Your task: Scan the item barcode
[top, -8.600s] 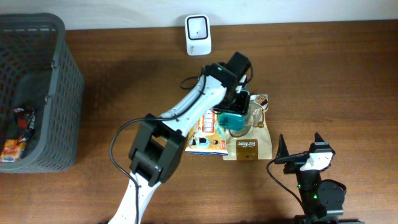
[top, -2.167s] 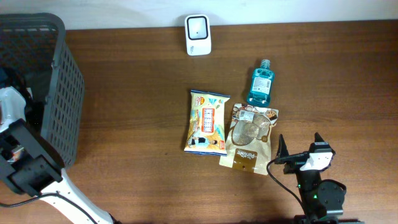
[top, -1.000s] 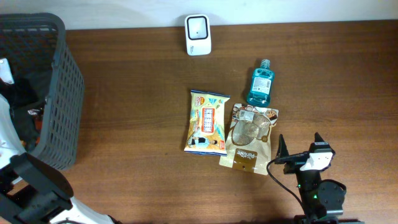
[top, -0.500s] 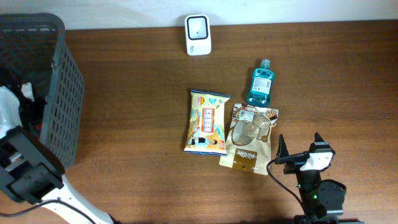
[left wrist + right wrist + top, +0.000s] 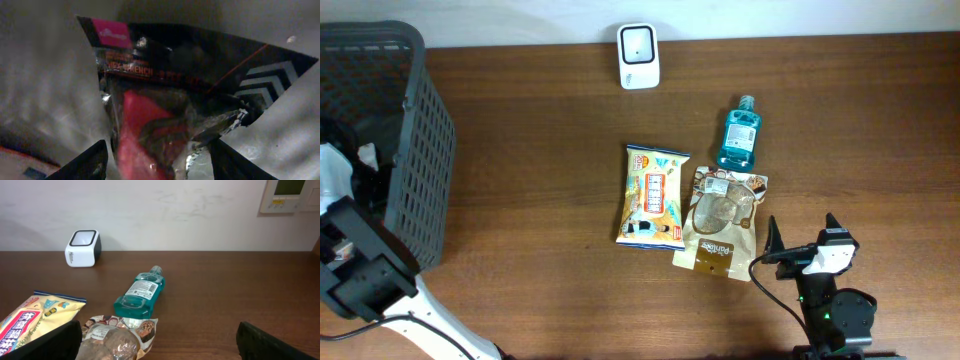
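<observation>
- Overhead: your left arm (image 5: 365, 280) reached into the grey mesh basket (image 5: 420, 150) at the table's 9 o'clock edge. Its fingers were hidden by the basket wall there, and so was whatever they were after.
- The white barcode scanner (image 5: 638, 45) stood at 12 o'clock, well apart from the basket.
- Right of centre lay a yellow snack packet (image 5: 655, 195) and a brown pouch (image 5: 720, 225) edge to edge. A teal mouthwash bottle (image 5: 737, 135) lay at the pouch's 12 o'clock.
- The right gripper (image 5: 800, 232) sat parked at 5 o'clock, jaws fully spread, holding nothing.
- Left wrist: a dark foil packet (image 5: 165, 95) with a pink corner label and a red shape inside lay on the basket floor. I took this for the item to scan.
- The left gripper (image 5: 159, 150) straddled the packet's lower end, jaws apart on either side. You could not tell whether they pressed it yet.
- The packet looked light, crinkly and slick, so it would likely buckle. Pinching the fuller red middle seemed safer than the flat sealed edge, keeping any barcode uncovered.
- Right wrist: between the wide, empty jaws you saw the scanner at 10 o'clock, with the bottle, pouch and snack packet nearer.
</observation>
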Controlling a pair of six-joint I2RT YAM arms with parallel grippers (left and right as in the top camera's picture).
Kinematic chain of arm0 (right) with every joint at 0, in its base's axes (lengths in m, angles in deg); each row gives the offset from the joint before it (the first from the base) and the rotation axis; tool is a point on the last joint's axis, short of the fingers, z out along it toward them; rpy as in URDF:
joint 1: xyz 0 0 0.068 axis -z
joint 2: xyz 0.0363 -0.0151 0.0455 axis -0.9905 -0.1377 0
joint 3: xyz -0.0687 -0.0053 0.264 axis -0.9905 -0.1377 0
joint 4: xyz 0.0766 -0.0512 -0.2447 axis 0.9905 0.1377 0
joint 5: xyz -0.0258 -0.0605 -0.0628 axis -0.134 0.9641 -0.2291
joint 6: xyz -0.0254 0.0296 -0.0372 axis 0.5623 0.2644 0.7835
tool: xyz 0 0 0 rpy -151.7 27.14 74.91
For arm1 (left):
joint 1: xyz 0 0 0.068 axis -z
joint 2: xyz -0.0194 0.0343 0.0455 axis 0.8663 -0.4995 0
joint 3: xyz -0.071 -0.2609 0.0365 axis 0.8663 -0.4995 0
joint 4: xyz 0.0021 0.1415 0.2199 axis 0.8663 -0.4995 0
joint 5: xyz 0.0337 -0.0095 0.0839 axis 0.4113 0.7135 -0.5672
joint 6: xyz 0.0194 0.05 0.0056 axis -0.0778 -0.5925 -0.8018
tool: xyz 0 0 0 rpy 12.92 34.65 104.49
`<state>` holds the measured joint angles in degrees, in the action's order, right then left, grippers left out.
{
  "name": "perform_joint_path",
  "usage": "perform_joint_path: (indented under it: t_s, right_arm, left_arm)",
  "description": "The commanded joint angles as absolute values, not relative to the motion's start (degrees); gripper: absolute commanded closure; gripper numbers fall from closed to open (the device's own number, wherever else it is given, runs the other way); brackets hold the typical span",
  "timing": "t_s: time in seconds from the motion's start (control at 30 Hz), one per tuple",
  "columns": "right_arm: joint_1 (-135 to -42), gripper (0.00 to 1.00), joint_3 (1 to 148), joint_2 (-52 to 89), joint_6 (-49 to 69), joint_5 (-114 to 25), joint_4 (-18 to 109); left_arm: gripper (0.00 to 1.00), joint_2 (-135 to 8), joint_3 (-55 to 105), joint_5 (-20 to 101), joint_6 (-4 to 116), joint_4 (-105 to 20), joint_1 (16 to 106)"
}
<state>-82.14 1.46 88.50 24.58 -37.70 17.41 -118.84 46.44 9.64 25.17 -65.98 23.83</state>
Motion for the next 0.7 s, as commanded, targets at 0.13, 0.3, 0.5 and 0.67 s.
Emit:
perform_joint_path:
  t_s: [0.13,0.3,0.5,0.67]
  right_arm:
    - [-82.4,0.02,1.0,88.9,24.9,-37.2,17.5]
    - [-82.4,0.02,1.0,88.9,24.9,-37.2,17.5]
    - [-82.4,0.02,1.0,88.9,24.9,-37.2,17.5]
    - [-82.4,0.02,1.0,88.9,24.9,-37.2,17.5]
  left_arm:
    - [0.55,-123.3,46.2,10.9,25.1,-66.0,23.5]
    - [0.73,-123.3,46.2,10.9,25.1,-66.0,23.5]
    - [0.79,-123.1,47.3,10.9,25.1,-66.5,23.5]
    - [0.89,-122.2,50.6,10.9,25.6,-68.7,23.5]
